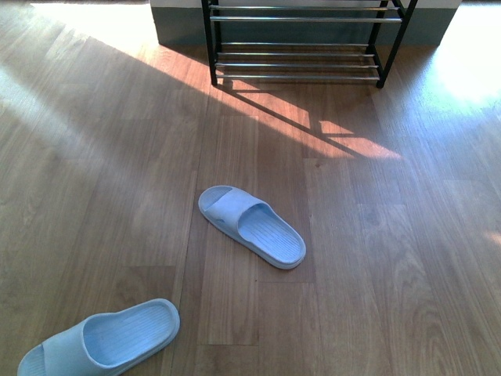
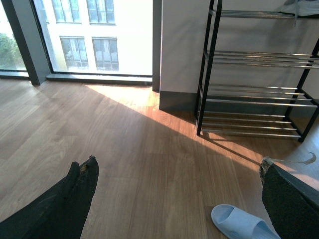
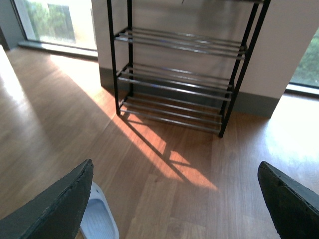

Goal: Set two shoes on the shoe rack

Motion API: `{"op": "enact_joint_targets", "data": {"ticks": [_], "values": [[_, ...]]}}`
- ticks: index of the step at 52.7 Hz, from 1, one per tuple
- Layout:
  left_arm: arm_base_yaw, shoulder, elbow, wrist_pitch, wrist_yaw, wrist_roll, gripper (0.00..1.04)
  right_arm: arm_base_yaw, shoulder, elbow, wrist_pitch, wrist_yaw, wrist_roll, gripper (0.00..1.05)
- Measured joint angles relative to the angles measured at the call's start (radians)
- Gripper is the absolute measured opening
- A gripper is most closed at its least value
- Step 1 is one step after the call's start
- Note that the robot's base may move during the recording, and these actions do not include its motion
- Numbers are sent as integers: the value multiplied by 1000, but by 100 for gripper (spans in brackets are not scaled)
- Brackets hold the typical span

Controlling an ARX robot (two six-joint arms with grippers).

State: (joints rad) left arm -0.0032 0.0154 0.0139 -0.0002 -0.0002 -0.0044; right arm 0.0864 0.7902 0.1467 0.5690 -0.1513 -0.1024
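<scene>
Heads up first, the shoes here were pale blue slide slippers, not lace-ups. Going left to right:

The left hand [image 2: 178, 163] was released, with its fingers spread wide and nothing between them. It hung above the floor [image 1: 376, 258], well short of the shoe rack [image 1: 293, 66].

The far slipper [image 1: 102, 338] lay flat on the floor, sole down. It was the one farthest from the rack, off past the rack's left side.

The near slipper [image 1: 252, 225] also lay flat, angled, out in front of the left half of the rack but well apart from it.

The right hand [image 3: 175, 166] was just as released, holding nothing. It faced the rack from a distance, with the edge of one slipper showing by one finger.

The rack shelves I could see were bare chrome bars. In the left wrist view, something pale [image 2: 299, 7] sat on the top shelf, cut off by the edge, and I couldn't tell what it was.

So progress looked like pretty much zero to me. Neither slipper was picked up or on the rack. What was left was reaching down, grabbing each one, carrying it over and setting it on a shelf.
</scene>
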Motion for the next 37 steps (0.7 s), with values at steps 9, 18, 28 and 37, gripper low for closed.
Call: {"op": "enact_joint_targets", "data": {"ticks": [9, 18, 28, 37], "values": [[0, 0, 0, 0, 0, 0, 95, 130, 692, 232, 200, 44, -49, 96], [0, 0, 0, 0, 0, 0, 95, 220, 1126, 459, 242, 77, -74, 96], [0, 0, 0, 0, 0, 0, 95, 303, 1501, 719, 203, 79, -94, 96], [0, 0, 0, 0, 0, 0, 95, 369, 1770, 955, 19, -23, -129, 96]]}}
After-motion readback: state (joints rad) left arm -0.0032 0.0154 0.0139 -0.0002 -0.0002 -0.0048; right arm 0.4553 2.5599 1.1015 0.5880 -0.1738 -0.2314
